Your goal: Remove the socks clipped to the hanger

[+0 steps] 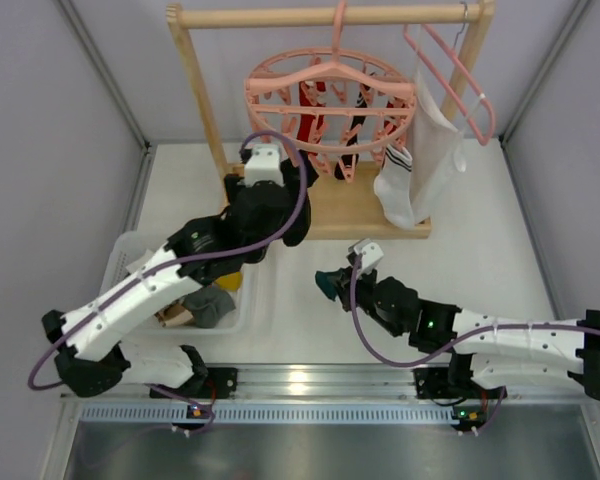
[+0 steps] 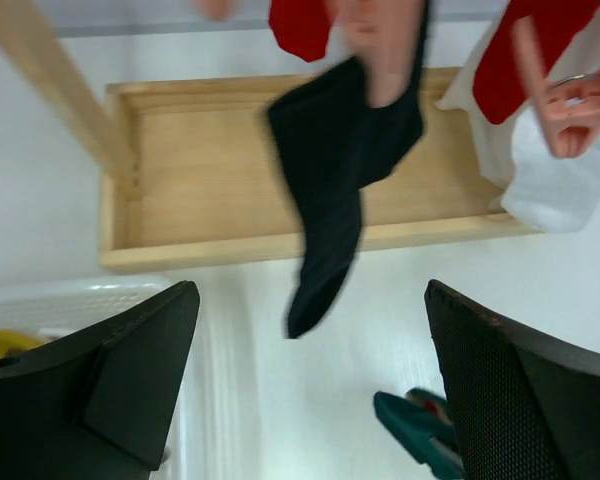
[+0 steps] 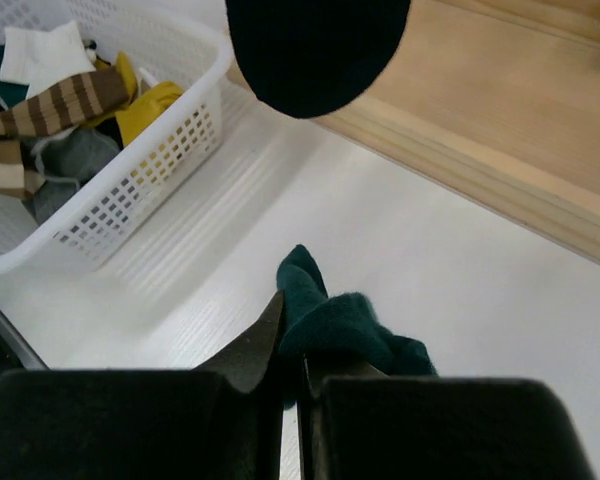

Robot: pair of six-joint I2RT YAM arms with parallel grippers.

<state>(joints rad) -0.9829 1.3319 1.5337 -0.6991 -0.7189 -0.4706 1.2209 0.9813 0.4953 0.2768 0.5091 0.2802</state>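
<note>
The left fingers (image 2: 110, 380) stood spread wide and empty. The black sock (image 2: 325, 190) dangled from a clip of the hanger (image 1: 248, 95) just beyond them, its toe hanging in line with the gap between them and touching neither. Further right, the right fingers (image 3: 255, 350) were pressed closed on a dark teal sock (image 3: 345, 325), which bunched at their tips low over the white counter (image 3: 460, 290), well apart from the hanger.
</note>
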